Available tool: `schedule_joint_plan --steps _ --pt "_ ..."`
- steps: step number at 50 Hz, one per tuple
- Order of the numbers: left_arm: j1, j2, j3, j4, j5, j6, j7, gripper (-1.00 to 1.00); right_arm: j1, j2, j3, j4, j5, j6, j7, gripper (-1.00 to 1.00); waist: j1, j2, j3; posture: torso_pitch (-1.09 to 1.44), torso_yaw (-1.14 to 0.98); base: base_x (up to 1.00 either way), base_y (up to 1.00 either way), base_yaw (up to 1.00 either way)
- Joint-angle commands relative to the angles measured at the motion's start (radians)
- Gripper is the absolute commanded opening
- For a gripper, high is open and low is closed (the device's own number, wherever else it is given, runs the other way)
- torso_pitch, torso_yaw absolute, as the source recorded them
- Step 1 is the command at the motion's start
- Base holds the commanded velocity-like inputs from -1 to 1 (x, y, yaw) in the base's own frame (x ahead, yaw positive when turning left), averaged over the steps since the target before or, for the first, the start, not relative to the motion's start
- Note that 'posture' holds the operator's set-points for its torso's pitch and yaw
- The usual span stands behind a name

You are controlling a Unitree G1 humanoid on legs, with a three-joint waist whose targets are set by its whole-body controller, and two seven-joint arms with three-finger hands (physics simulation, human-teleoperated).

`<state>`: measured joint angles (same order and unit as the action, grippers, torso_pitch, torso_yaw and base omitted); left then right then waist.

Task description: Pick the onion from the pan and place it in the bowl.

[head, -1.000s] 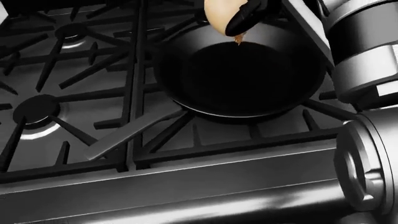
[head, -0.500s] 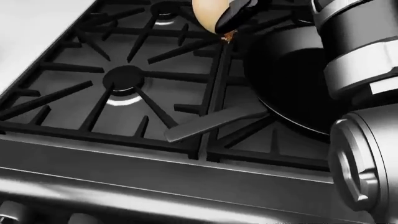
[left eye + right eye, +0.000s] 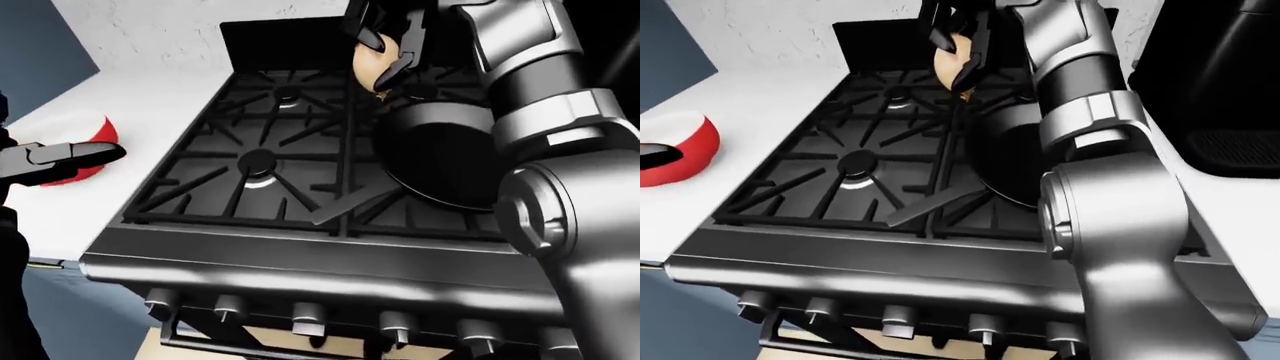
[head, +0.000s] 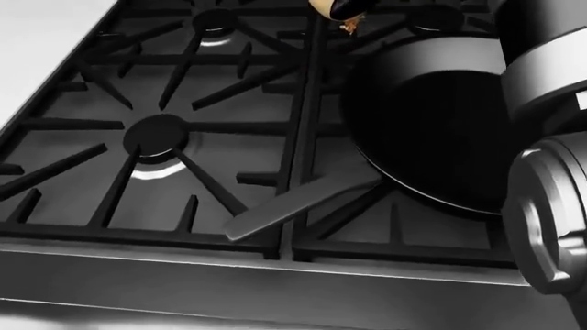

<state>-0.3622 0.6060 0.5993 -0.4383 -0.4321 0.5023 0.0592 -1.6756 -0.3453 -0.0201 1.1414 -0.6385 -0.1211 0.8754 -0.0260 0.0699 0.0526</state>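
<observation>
Your right hand is clenched round the onion, its dark fingers wrapping the pale bulb from above and at the side. The onion hangs in the air, clear of the pan. In the left-eye view the pan sits on the stove below the hand and a little to its right, empty, with its flat handle running down and leftward across the grate. In the head view only the bottom tip of the onion and one fingertip show at the top edge, above the pan's upper-left rim.

The bowl, red outside and white inside, rests on the white counter, well off to the left of the right hand and lower in the eye views. Your left hand hovers level in front of the bowl, fingers stretched out flat, released and holding nothing.
</observation>
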Motion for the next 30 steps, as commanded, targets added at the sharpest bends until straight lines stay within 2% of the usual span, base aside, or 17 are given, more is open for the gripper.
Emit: schedule_joint_plan --steps 1,6,11,12,14,16,17,18,20,22,25,27,29,30 --pt "-0.023 0.028 0.029 -0.031 -0.001 -0.03 0.006 1.0 -0.056 -0.009 -0.012 -0.048 0.014 -0.018 -0.019 -1.0 0.004 0.0 -0.035 0.0 0.0 0.0 0.07 0.0" --pt "-0.024 0.033 0.03 -0.029 -0.005 -0.031 0.009 1.0 -0.063 -0.01 -0.012 -0.045 0.014 -0.018 -0.018 -1.0 0.005 0.003 -0.032 0.0 0.0 0.0 0.07 0.0" --pt "-0.022 0.034 0.03 -0.028 -0.006 -0.033 0.01 1.0 -0.067 -0.008 -0.013 -0.045 0.014 -0.015 -0.017 -1.0 0.007 -0.01 -0.024 0.0 0.0 0.0 0.07 0.0" --pt "-0.022 0.035 0.03 -0.027 -0.007 -0.033 0.01 1.0 -0.066 -0.008 -0.013 -0.045 0.014 -0.016 -0.017 -1.0 0.011 -0.01 -0.033 0.0 0.0 0.0 0.07 0.0" --pt "-0.022 0.036 0.03 -0.026 -0.007 -0.033 0.01 1.0 -0.066 -0.008 -0.013 -0.046 0.014 -0.015 -0.017 -1.0 0.006 -0.024 -0.037 0.0 0.0 0.0 0.07 0.0" --pt "-0.021 0.035 0.029 -0.025 -0.007 -0.035 0.01 1.0 -0.067 -0.008 -0.013 -0.045 0.015 -0.015 -0.017 -1.0 0.01 -0.057 -0.033 0.0 0.0 0.0 0.07 0.0" --pt "-0.021 0.036 0.029 -0.024 -0.006 -0.035 0.01 1.0 -0.067 -0.008 -0.013 -0.045 0.015 -0.016 -0.017 -1.0 0.01 -0.042 -0.023 0.0 0.0 0.0 0.08 0.0" --pt "-0.022 0.036 0.028 -0.023 -0.006 -0.036 0.01 1.0 -0.067 -0.008 -0.013 -0.045 0.015 -0.016 -0.017 -1.0 0.009 -0.035 -0.024 0.0 0.0 0.0 0.06 0.0" --pt "-0.022 0.035 0.028 -0.022 -0.006 -0.037 0.01 1.0 -0.068 -0.008 -0.013 -0.043 0.015 -0.016 -0.018 -1.0 0.008 -0.046 -0.025 0.0 0.0 0.0 0.07 0.0" --pt "-0.022 0.035 0.026 -0.021 -0.006 -0.038 0.011 1.0 -0.069 -0.007 -0.013 -0.043 0.015 -0.016 -0.017 -1.0 0.011 -0.045 -0.032 0.0 0.0 0.0 0.07 0.0" --pt "-0.023 0.034 0.025 -0.021 -0.006 -0.038 0.012 1.0 -0.071 -0.007 -0.014 -0.042 0.016 -0.015 -0.017 -1.0 0.014 -0.024 -0.017 0.0 0.0 0.0 0.07 0.0" --pt "-0.024 0.035 0.026 -0.021 -0.007 -0.036 0.012 1.0 -0.072 -0.007 -0.014 -0.041 0.017 -0.014 -0.017 -1.0 0.011 -0.002 -0.009 0.0 0.0 0.0 0.07 0.0" --pt "-0.023 0.035 0.026 -0.021 -0.007 -0.037 0.013 1.0 -0.074 -0.007 -0.014 -0.041 0.018 -0.013 -0.017 -1.0 0.004 0.044 -0.019 0.0 0.0 0.0 0.07 0.0" --pt "-0.023 0.035 0.026 -0.02 -0.007 -0.038 0.013 1.0 -0.075 -0.007 -0.014 -0.041 0.018 -0.012 -0.016 -1.0 0.003 0.086 -0.034 0.0 0.0 0.0 0.09 0.0"
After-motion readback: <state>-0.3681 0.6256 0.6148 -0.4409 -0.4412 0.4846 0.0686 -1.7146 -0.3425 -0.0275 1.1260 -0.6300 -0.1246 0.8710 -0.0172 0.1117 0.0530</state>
